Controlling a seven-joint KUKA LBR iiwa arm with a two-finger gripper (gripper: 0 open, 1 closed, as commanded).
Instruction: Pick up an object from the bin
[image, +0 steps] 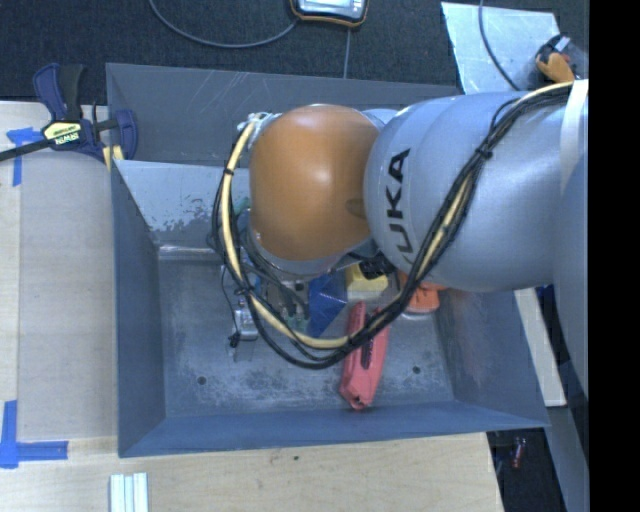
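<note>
At the 6 o'clock side the grey metal bin (300, 425) shows its near sloping wall. Just beyond that wall, toward 5 o'clock on the bin's floor, lies a red oblong thing (360, 372). Its long axis runs roughly 12 to 6 with a slight tilt. Its lower end is almost at the foot of the near wall, and its upper end passes under a loop of cables (300, 350). These yellow and black cables hang from the wrist and sweep across the middle of the floor.

At about 9 o'clock from the red thing, the pincer (243, 325) hangs low over scuffed floor left of the bin's centre. Whether it stands wide or narrow I cannot tell, since the wrist and cables cover most of it.

The thing nearest the pincer is a blue thing (325, 300), just to its 3 o'clock and partly hidden by the cables. Just beside the blue thing, at its 2 o'clock, sits a small yellow piece (366, 283). Farther toward 3 o'clock an orange piece (425, 298) peeps out from under the arm's edge, apart from the yellow piece.

Beyond these the rounded orange cover (305, 185) of the wrist hides the bin's far middle. The silver arm (480, 190) runs off to 3 o'clock. At 12 o'clock the bin's far wall rises behind them.
</note>
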